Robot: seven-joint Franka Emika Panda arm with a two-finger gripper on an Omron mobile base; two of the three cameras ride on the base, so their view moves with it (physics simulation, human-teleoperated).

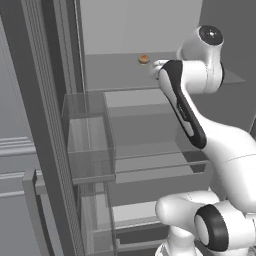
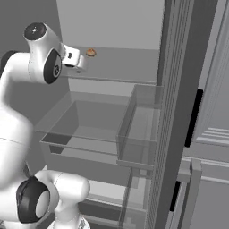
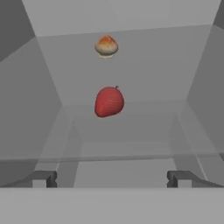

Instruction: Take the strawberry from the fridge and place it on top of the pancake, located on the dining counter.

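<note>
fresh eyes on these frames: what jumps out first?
The red strawberry lies mid-frame in the hand view on a glass shelf of the open fridge, ahead of the open gripper. Beyond it on the same shelf sits a small tan-orange item, apart from the berry. In both base views the white arm reaches into the upper part of the fridge.

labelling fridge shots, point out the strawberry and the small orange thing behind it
strawberry [image 3: 109, 101], hand view, middle of the red body
small orange thing [image 3: 106, 46], hand view, centre of its rounded top
</note>
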